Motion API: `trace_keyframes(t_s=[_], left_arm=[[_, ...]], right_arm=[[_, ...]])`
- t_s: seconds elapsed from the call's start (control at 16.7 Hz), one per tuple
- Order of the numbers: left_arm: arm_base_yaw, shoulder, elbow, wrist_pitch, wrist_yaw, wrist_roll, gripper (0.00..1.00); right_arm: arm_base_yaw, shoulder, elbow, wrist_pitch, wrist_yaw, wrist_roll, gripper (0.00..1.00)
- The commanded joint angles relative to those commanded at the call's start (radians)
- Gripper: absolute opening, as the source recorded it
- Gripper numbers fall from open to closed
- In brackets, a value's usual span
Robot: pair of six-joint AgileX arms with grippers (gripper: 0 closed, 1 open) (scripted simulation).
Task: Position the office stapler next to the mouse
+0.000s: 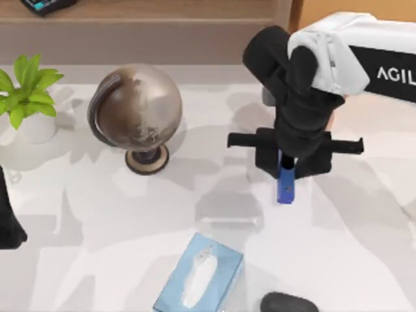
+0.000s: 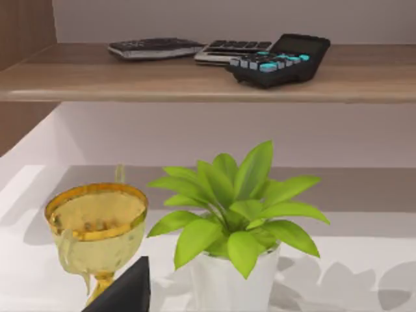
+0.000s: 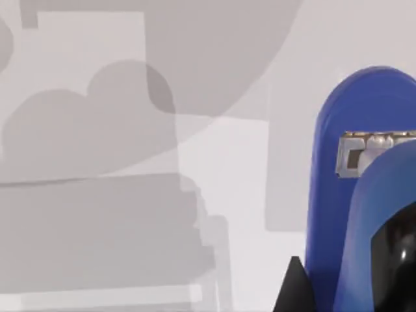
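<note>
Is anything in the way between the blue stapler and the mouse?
Nothing visible blocks it. The right gripper is over the office stapler; the mouse lies at the table's near edge, with bare table between. The tissue box sits off to the left.

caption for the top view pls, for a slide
Right gripper over the blue office stapler, mid-table; mouse at the near edge.

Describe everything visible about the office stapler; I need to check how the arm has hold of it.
The office stapler is narrow, elongated and bright blue, with a smooth plastic-looking shell. The right wrist view shows a rounded blue end, a silvery metal staple fitting set into it, and a dark part near the gripper. It sits directly under the right gripper, on the table's right half, one end poking out below the gripper toward the mouse, well apart from it. Whether it rests on the table or is lifted is unclear.
</note>
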Motion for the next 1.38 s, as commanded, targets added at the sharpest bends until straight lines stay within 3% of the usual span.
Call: trace_keyframes(t_s=[0.96,1.38], left_arm=[[0.0,0.0,0.0,0.0,0.0,0.0,1.0],[0.0,0.0,0.0,0.0,0.0,0.0,1.0]], right_arm=[[-0.047,-0.022,-0.067,0.072,0.067,0.042,0.0],[0.038,0.046,-0.072,0.033,-0.024,-0.03,0.0]])
